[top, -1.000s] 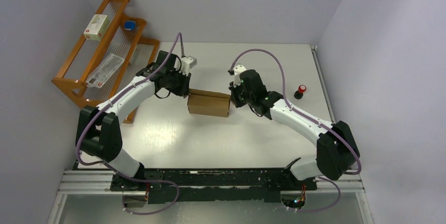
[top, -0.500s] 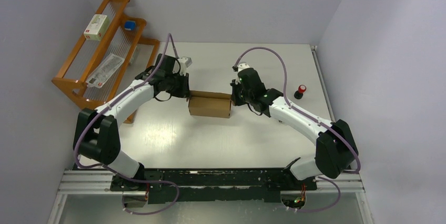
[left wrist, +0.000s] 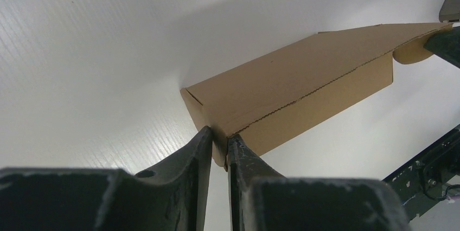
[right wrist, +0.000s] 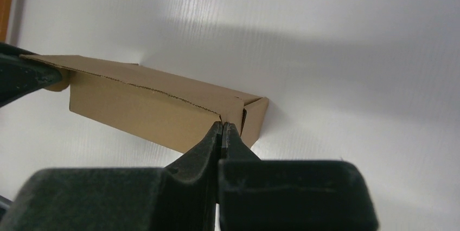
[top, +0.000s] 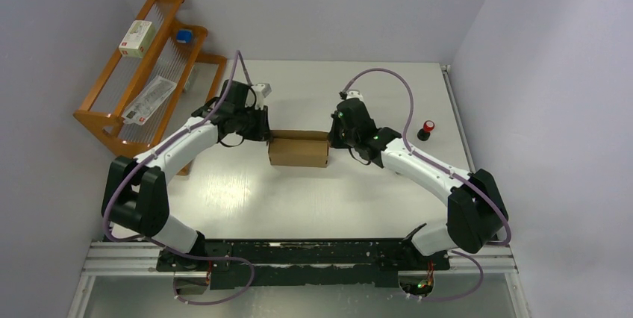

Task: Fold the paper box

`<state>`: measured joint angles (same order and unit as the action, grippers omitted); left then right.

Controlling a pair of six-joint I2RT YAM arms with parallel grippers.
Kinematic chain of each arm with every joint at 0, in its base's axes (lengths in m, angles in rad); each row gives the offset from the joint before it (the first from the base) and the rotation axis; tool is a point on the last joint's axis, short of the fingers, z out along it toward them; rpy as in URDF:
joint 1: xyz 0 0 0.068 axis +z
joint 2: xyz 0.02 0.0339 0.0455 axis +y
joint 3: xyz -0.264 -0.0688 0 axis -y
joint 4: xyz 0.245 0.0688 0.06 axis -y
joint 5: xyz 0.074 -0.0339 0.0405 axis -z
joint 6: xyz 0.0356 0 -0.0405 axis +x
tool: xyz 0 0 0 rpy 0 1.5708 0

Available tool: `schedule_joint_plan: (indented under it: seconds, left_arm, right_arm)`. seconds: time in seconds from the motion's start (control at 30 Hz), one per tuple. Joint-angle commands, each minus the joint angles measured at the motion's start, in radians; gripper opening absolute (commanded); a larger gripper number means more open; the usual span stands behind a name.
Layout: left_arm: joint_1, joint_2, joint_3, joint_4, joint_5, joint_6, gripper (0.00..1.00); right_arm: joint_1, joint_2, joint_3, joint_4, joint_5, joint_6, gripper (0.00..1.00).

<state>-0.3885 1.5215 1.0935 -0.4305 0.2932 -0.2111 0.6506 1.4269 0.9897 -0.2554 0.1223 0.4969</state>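
Note:
The paper box [top: 298, 151] is a small brown cardboard box lying on the white table between my arms. My left gripper [top: 266, 133] is at its left end. In the left wrist view the left gripper [left wrist: 219, 136] is slightly open at the box [left wrist: 293, 79] corner. My right gripper [top: 331, 137] is at the right end. In the right wrist view the right gripper [right wrist: 223, 125] has its jaws pressed together at the top corner edge of the box [right wrist: 141, 106]. The lid is raised.
A wooden rack [top: 195, 60] stands at the far left, holding a white labelled box [top: 138, 38], a small blue object [top: 184, 35] and a flat packet [top: 149, 99]. A small black object with a red top [top: 427, 129] sits at the right near the table edge.
The left gripper has shifted slightly toward the near side with the box end. The box has turned from slightly tilted to level and its top edge has lowered.

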Motion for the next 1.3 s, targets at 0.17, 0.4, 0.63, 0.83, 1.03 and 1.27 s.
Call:
schedule_joint_plan:
  seconds: [0.17, 0.4, 0.63, 0.83, 1.03, 1.27]
  left_arm:
    - [-0.028, -0.007, -0.032, 0.012, 0.027, -0.028, 0.23]
    - [-0.034, -0.016, -0.048, 0.034, 0.026, -0.047, 0.24]
    - [-0.04, -0.031, -0.076, 0.057, 0.016, -0.073, 0.26]
    - [-0.044, -0.049, -0.112, 0.089, -0.001, -0.107, 0.26]
    - [-0.047, -0.064, -0.122, 0.101, -0.025, -0.142, 0.27]
    - [-0.047, -0.083, -0.085, 0.078, -0.045, -0.177, 0.28]
  right_arm:
    - [0.02, -0.008, -0.045, 0.045, 0.062, 0.094, 0.0]
    - [0.026, -0.019, -0.11, 0.081, 0.1, 0.104, 0.0]
    - [0.037, -0.019, -0.143, 0.104, 0.111, 0.097, 0.0]
    - [0.05, -0.037, -0.167, 0.121, 0.132, 0.088, 0.0]
    - [0.056, -0.034, -0.18, 0.125, 0.142, 0.085, 0.0]
    - [0.079, -0.025, -0.183, 0.128, 0.183, 0.081, 0.0]
